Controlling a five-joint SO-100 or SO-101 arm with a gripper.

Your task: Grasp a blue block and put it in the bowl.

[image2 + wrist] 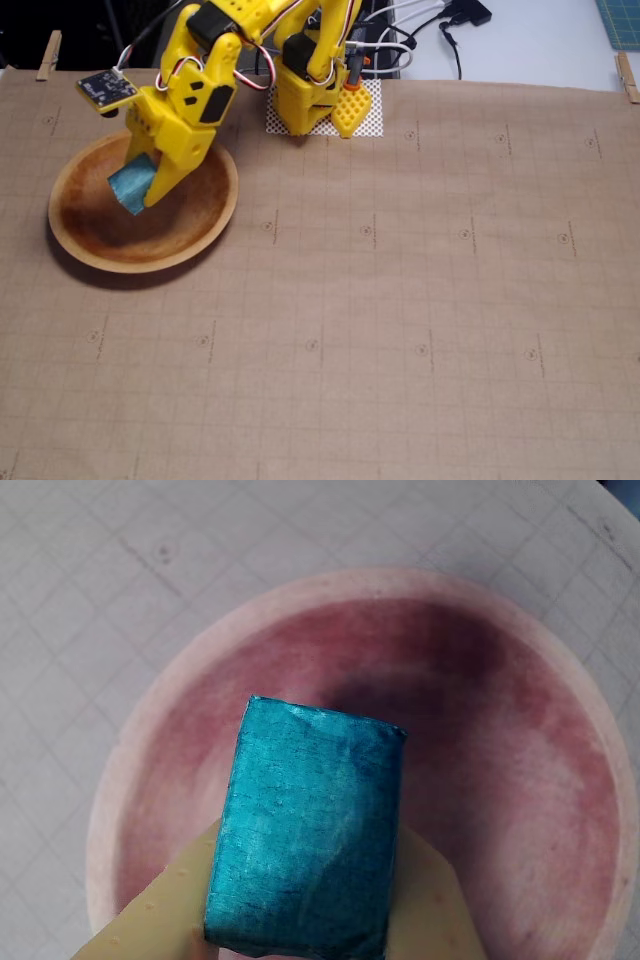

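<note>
The teal-blue block is held between my yellow fingers and fills the lower middle of the wrist view. My gripper is shut on the block and holds it over the inside of the wooden bowl, at the left of the fixed view. In the wrist view the bowl lies right below the block, its floor dark and its rim pale. The block does not touch the bowl's floor.
The brown gridded paper mat covers the table. The arm's base stands at the back on a white mesh pad, with cables behind it. Wooden clips pin the mat's back corners.
</note>
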